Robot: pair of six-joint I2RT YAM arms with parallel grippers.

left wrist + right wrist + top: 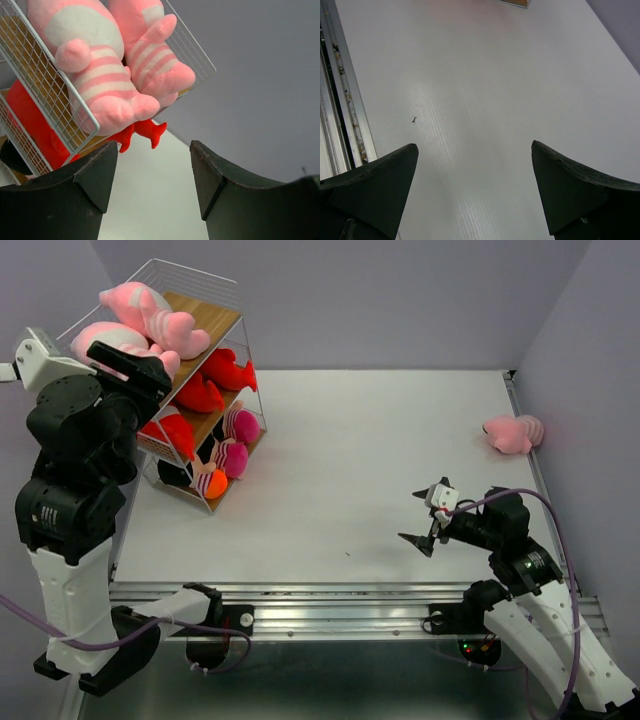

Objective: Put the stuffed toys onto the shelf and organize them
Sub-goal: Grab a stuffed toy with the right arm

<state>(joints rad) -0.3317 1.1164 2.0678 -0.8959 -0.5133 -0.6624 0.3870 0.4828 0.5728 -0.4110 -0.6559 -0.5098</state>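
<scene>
The shelf (235, 315) of white wire and wooden boards stands at the table's back left. Two pink striped stuffed toys (150, 315) lie on its top tier, red ones (215, 375) on the middle tier, and magenta and orange ones (235, 440) on the bottom tier. One more pink toy (513, 433) lies on the table at the far right. My left gripper (150, 375) is raised beside the top tier, open and empty. In the left wrist view, that gripper (152, 165) sits just below the pink toys (100, 75). My right gripper (428, 517) hovers low over the table, open and empty.
Grey walls close in the table at the back and on the right. A metal rail (350, 595) runs along the near edge. In the right wrist view, only bare white table (485, 75) lies beneath the open right gripper (475, 150).
</scene>
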